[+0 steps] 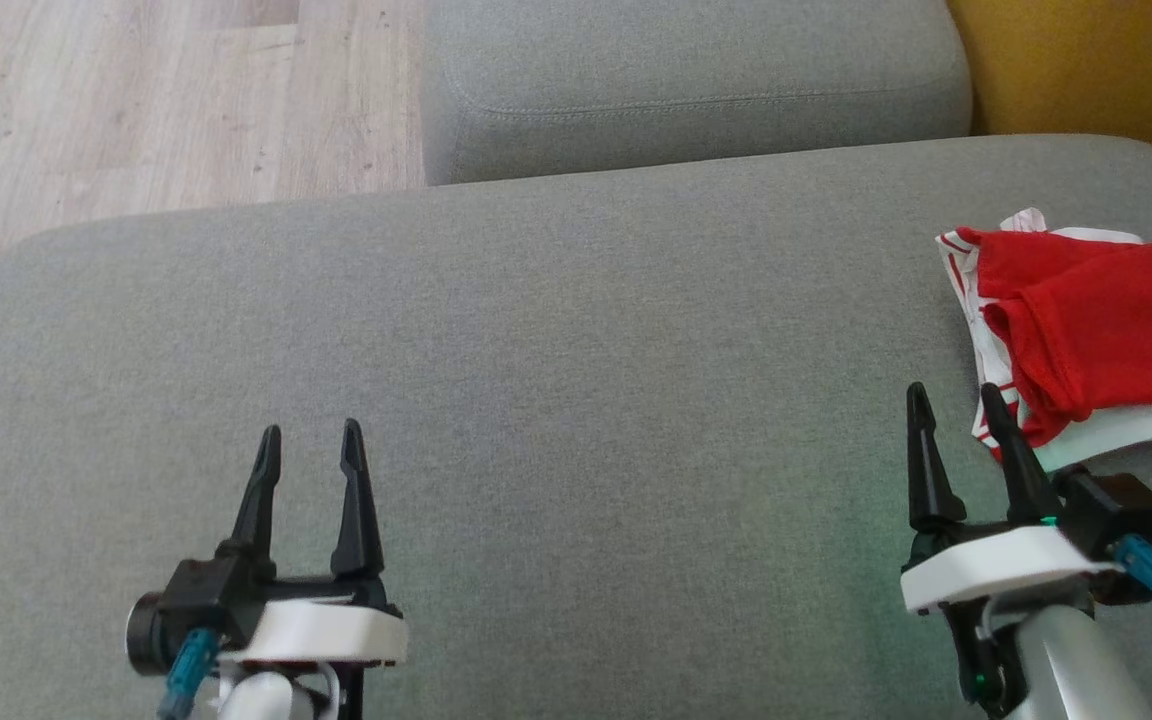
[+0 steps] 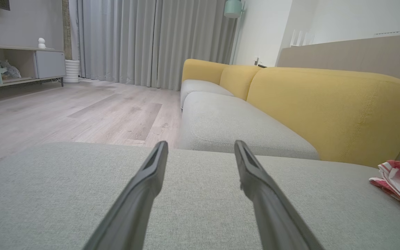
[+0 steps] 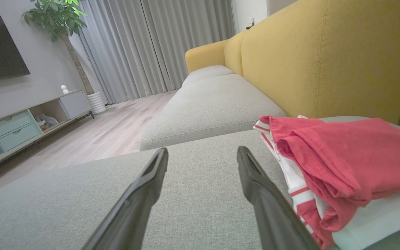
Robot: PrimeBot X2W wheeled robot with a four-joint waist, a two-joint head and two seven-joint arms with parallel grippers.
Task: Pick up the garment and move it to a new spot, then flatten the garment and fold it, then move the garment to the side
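The garment (image 1: 1086, 325), red with a white and red-striped part, lies folded in a small stack at the right edge of the grey sofa seat (image 1: 576, 380). It also shows at the right of the right wrist view as the garment (image 3: 335, 166), and at the far right of the left wrist view as the garment (image 2: 399, 182). My right gripper (image 1: 956, 405) is open, just in front of and left of the stack, holding nothing. Low on the left, my left gripper (image 1: 311, 445) is open and empty above bare cushion.
A second grey seat cushion (image 1: 696, 80) lies beyond the one before me, with wooden floor (image 1: 136, 100) to the left. The yellow backrest (image 3: 325, 55) rises behind the garment. A low TV cabinet (image 3: 23, 125), a plant and curtains stand across the room.
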